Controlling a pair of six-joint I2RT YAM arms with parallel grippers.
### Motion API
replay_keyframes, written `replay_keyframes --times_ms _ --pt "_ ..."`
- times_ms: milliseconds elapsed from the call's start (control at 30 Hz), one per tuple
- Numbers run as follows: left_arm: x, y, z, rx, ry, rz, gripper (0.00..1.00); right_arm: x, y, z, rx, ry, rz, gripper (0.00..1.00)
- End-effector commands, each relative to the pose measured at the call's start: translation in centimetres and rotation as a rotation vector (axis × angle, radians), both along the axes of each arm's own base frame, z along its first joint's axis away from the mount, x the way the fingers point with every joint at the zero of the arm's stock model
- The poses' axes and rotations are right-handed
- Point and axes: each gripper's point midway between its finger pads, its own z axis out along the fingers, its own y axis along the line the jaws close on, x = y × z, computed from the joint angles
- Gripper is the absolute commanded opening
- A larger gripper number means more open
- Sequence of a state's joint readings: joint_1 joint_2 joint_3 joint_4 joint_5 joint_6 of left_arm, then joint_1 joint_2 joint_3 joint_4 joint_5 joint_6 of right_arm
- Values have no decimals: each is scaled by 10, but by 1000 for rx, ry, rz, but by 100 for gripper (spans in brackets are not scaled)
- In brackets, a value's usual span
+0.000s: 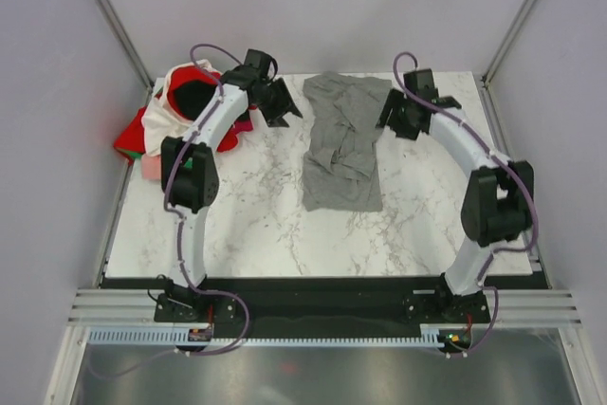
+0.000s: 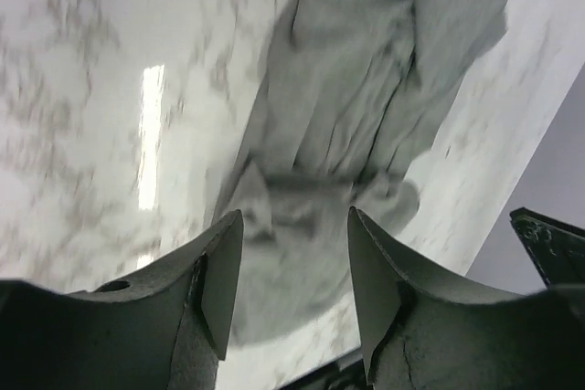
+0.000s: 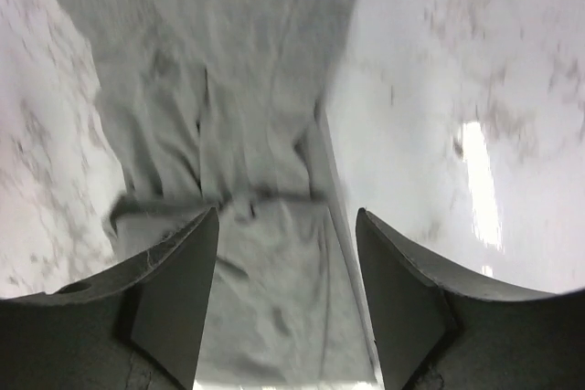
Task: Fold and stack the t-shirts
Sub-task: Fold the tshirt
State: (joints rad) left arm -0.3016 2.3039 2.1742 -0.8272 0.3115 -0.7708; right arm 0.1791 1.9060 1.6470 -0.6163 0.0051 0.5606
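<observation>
A heather-grey t-shirt lies crumpled and narrowed lengthwise at the back middle of the marble table. My left gripper hovers at its upper left edge, open, with the grey cloth below and beyond its fingers and nothing between them. At the upper right edge my right gripper also stands open over the shirt, empty. A heap of other t-shirts, red, white, black and pink, sits at the back left corner, partly behind the left arm.
The table's back edge runs just behind both grippers. Metal frame posts rise at the back corners, with grey walls on both sides. The two arm bases stand at the near edge.
</observation>
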Motion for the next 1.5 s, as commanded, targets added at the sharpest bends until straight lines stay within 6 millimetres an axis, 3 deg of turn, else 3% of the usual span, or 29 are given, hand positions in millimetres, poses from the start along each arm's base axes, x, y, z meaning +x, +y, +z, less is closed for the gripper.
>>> replay_keyframes --times_ms 0,33,67,100,133,200,267,300,433,467,567,800,967,1100,1267,1300,1367,1467 --pt "-59 -2 39 105 -97 -106 56 -44 17 2 57 -86 88 69" --pt "-74 -8 40 116 -106 -130 56 -67 17 -24 61 -27 112 69" --pt "-88 -9 53 109 -141 -142 56 -75 17 -18 66 -52 132 70" --pt "-103 -7 32 122 -120 -150 56 -83 19 -23 75 -47 153 70" --pt "-118 -15 28 117 -122 -176 56 -99 24 -37 104 -13 187 70" --pt "-144 -11 14 121 -102 -173 56 -104 29 -33 106 -47 222 66" --pt "-153 -22 10 95 -136 -188 56 -108 42 -31 105 -55 262 62" --pt "-165 -21 -4 95 -108 -186 56 -111 55 -30 99 -57 300 61" --pt "-178 -47 -26 81 -111 -226 55 -107 90 -28 69 -53 358 59" --pt "-179 -52 -29 78 -111 -231 54 -106 94 -38 53 -28 359 57" --pt "-181 -66 -42 85 -99 -237 52 -107 119 -44 55 -8 386 53" --pt "-186 -53 -71 163 -54 -194 49 -111 142 -73 24 62 382 50" --pt "-199 -37 -93 210 -16 -172 46 -108 143 -93 -7 108 367 50" --pt "-214 -31 -113 227 18 -175 45 -97 145 -95 -37 102 373 50" --pt "-224 -26 -125 256 34 -176 45 -65 141 -85 -121 74 361 51" --pt "-226 -25 -126 264 33 -178 45 -48 145 -70 -118 32 354 51" --pt "-228 -24 -126 270 31 -181 44 -31 142 -75 -147 40 348 51" --pt "-230 -24 -125 270 27 -186 44 23 131 -56 -193 0 298 52"
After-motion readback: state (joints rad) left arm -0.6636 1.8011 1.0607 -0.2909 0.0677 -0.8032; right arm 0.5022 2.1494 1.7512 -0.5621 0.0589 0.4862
